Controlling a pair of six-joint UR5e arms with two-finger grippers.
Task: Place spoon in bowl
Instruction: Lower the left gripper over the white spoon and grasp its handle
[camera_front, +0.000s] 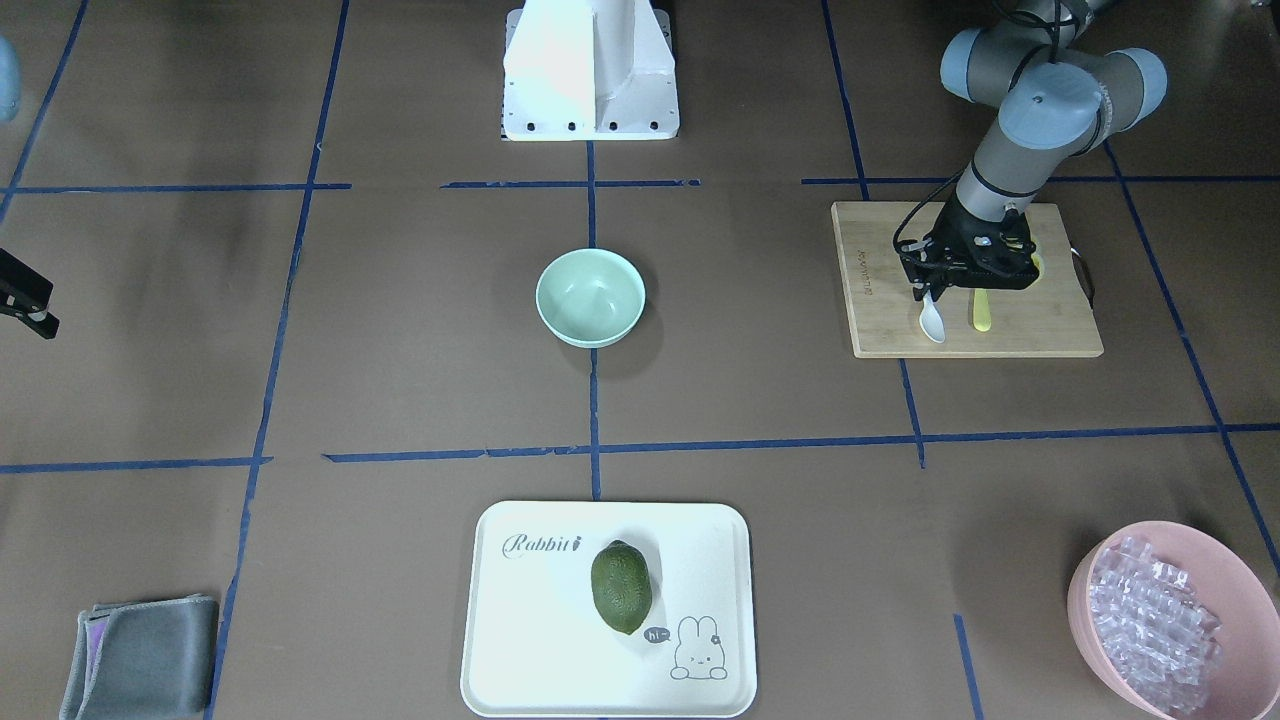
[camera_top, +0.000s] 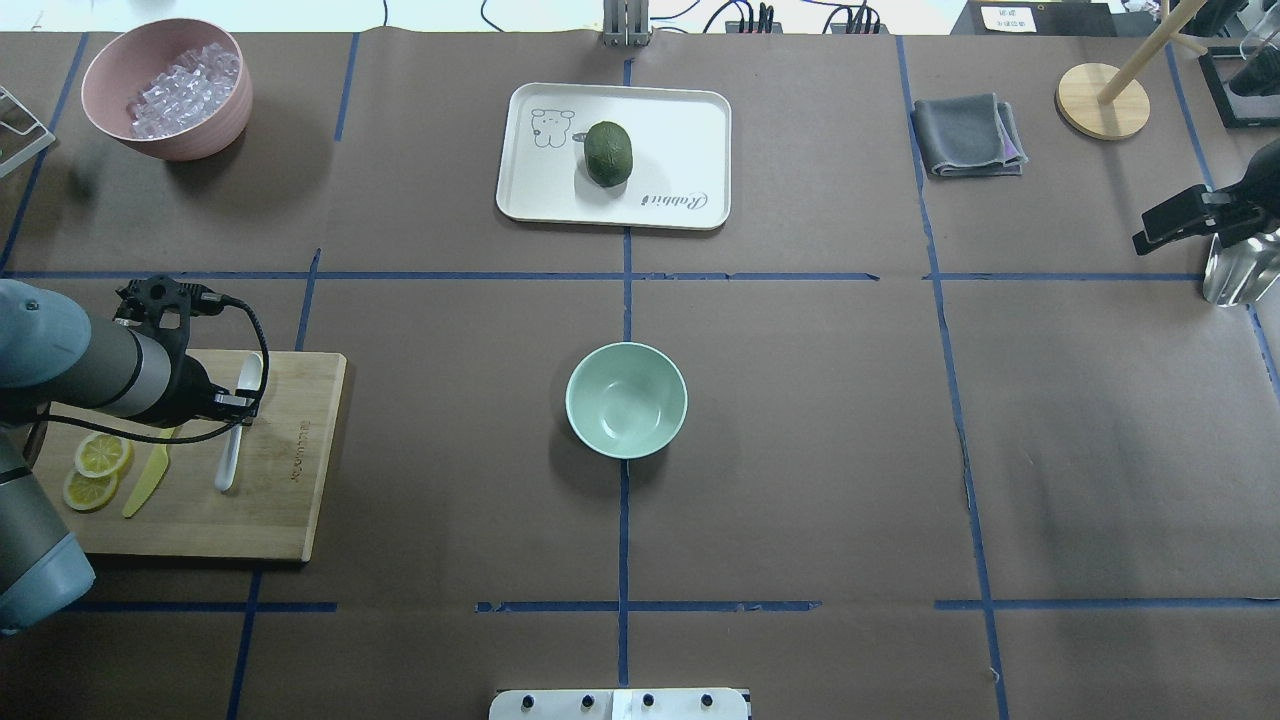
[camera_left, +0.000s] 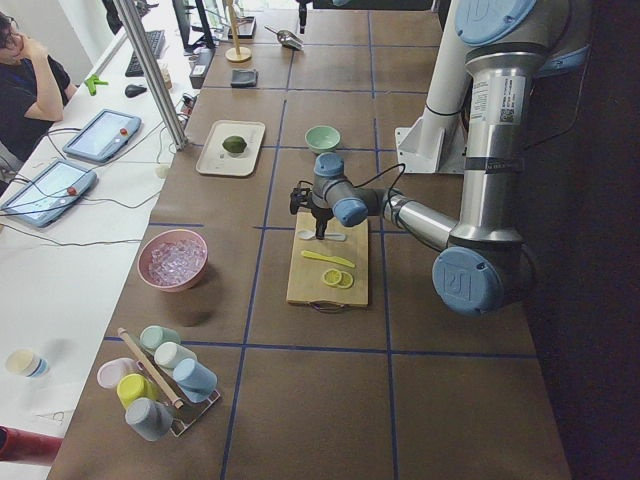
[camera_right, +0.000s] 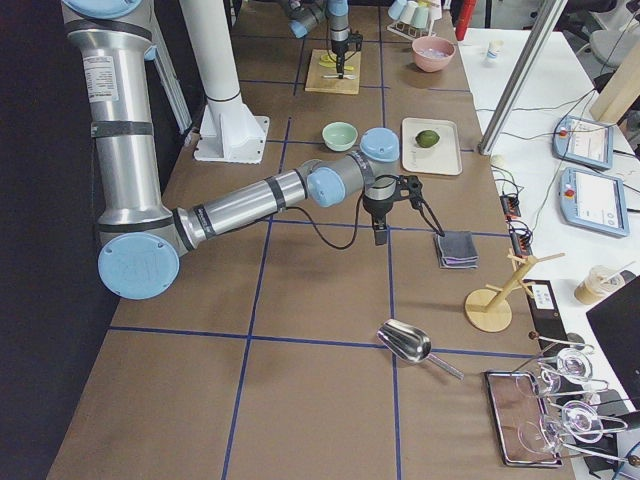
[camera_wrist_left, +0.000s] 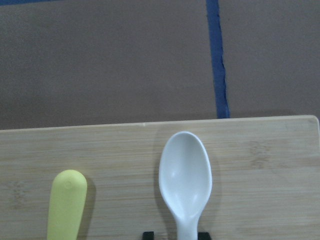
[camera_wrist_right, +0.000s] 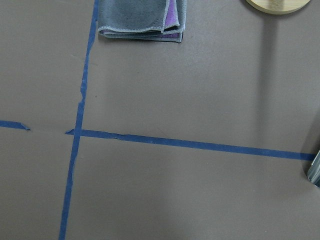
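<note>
Two fingertips of your left gripper straddle the spoon neck, narrowly open, not clamped; right gripper jaws: you cannot tell.

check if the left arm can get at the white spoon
Probably yes: the left gripper sits open astride the handle of the spoon, nothing covers it, and the yellow knife lies apart.

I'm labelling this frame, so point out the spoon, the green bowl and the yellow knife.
spoon (camera_wrist_left: 185, 170), left wrist view, scoop
bowl (camera_top: 626, 400), overhead view, inner wall
yellow knife (camera_wrist_left: 67, 206), left wrist view, rounded end
</note>
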